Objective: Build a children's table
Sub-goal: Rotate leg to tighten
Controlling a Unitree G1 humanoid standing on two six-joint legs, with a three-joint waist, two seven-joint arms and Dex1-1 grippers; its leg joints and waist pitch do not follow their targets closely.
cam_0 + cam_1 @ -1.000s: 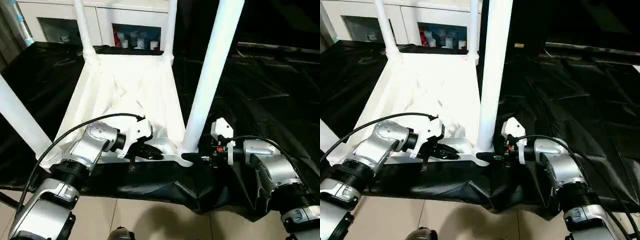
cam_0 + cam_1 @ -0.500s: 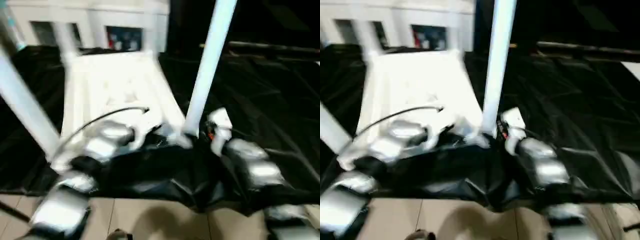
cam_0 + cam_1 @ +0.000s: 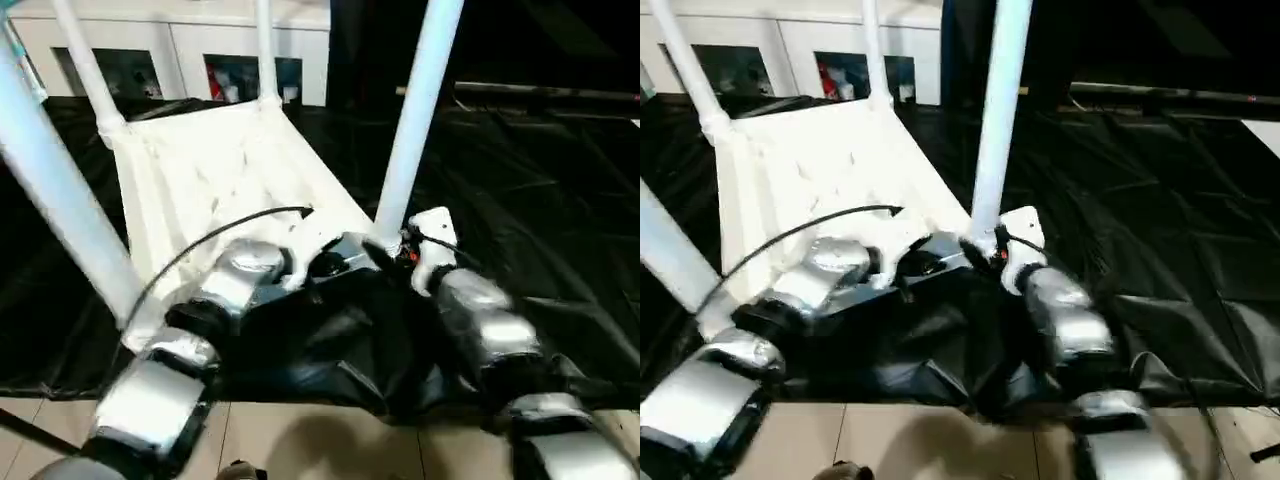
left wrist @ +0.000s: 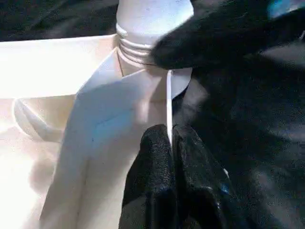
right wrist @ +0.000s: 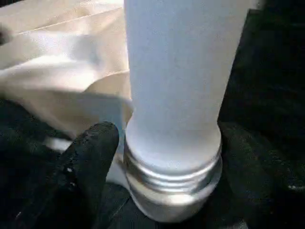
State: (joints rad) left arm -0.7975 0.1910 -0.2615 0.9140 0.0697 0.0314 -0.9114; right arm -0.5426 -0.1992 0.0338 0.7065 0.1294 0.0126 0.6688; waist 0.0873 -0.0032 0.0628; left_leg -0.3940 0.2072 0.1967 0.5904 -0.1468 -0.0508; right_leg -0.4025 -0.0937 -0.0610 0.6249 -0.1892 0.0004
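Note:
The children's table lies upside down: a white tabletop [image 3: 220, 170] with its legs pointing up. The near right leg [image 3: 415, 110] rises from its corner socket, the near left leg [image 3: 55, 190] stands at the left, and two far legs [image 3: 85, 60] [image 3: 264, 50] stand at the back. My left gripper [image 4: 170, 133] is shut on the thin near rim of the tabletop, close to that corner [image 3: 335, 262]. My right gripper [image 5: 171, 152] is open, with one finger [image 5: 93, 157] on each side of the near right leg's threaded base [image 3: 385, 250].
A black sheet [image 3: 540, 180] covers the work surface and bunches up at the near edge [image 3: 350, 360] under my forearms. A white cabinet [image 3: 180, 50] stands behind. Pale floor tiles [image 3: 300, 440] lie just in front.
The table has turned. The tabletop's far end now sits further left against the cabinet. Both grippers stay at the near right corner, and the right forearm has come in closer.

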